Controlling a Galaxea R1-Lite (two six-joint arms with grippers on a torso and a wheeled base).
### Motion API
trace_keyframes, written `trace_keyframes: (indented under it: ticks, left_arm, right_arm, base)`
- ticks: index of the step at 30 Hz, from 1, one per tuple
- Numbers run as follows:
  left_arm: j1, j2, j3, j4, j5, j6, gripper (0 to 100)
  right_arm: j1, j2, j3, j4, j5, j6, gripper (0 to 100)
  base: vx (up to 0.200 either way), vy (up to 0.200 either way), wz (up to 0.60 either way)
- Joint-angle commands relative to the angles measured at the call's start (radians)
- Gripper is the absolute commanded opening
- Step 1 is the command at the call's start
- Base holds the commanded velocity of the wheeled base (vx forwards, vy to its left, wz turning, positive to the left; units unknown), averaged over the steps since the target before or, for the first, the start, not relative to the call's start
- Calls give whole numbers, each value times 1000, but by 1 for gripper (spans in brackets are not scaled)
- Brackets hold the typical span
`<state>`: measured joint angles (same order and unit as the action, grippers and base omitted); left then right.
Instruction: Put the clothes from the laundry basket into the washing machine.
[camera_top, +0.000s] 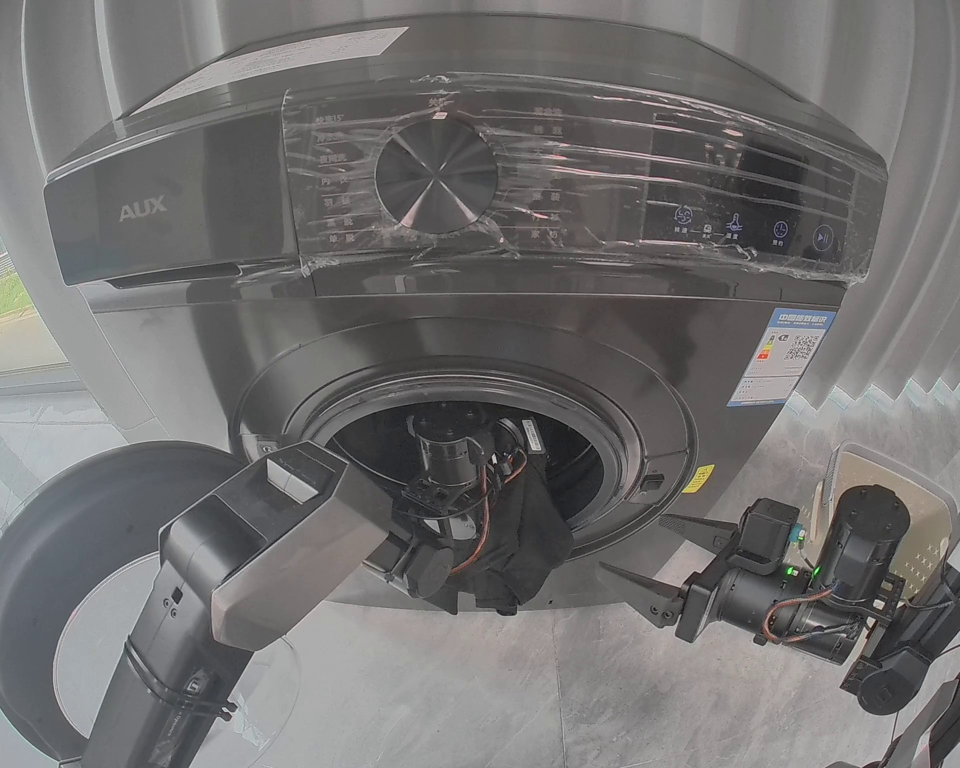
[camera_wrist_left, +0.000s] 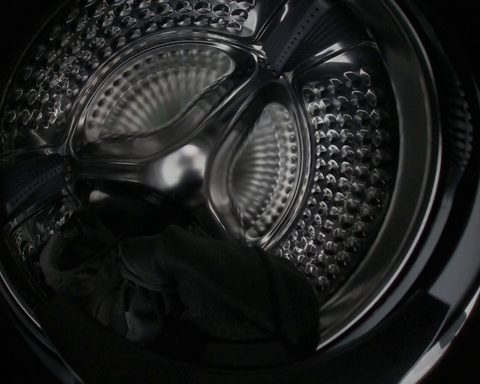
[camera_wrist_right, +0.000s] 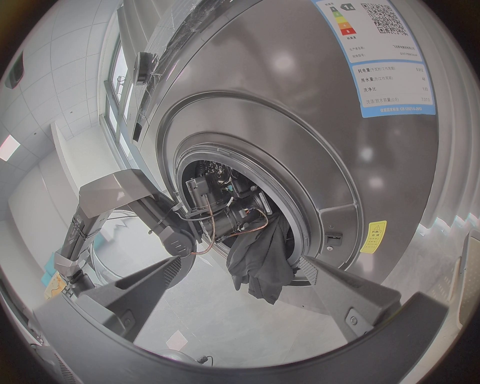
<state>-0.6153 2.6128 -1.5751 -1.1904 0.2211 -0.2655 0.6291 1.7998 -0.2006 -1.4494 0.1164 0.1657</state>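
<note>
Your right gripper (camera_top: 630, 545) is hovering open and empty beside the cream plastic laundry basket (camera_top: 850, 470). Beyond it, the black fabric garment (camera_top: 530, 545) is drooping over the grey metal washing machine (camera_top: 600, 330)'s door lip, by your left gripper (camera_top: 455, 440); whether that one is gripping, I cannot tell. You are mid-loading, I judge, and the next move calls for pushing the garment fully inside.

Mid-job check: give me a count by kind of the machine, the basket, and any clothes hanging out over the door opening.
Washing machine: 1
Laundry basket: 1
Dark garment draped over the door opening: 1
Total: 3
</note>
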Motion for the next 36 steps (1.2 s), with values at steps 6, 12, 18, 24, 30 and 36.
trace_keyframes:
  ticks: [6,12,18,24,30,36]
  left_arm:
    - [6,64,-138,58,15,0,0]
    - [34,109,-258,84,89,5,0]
    - [66,116,-310,115,93,5,0]
    - [75,116,-349,134,96,6,0]
    - [75,128,-410,170,98,6,0]
    - [69,133,-411,178,96,6,0]
  right_arm:
    - [3,1,0,0,0,0,100]
    - [3,1,0,0,0,1,100]
    - [4,1,0,0,0,1,100]
    - [15,12,0,0,0,1,100]
    - [15,12,0,0,0,1,100]
    - [15,12,0,0,0,1,100]
  base:
    - [0,0,0]
    - [0,0,0]
    - [0,0,0]
    - [0,0,0]
    - [0,0,0]
    - [0,0,0]
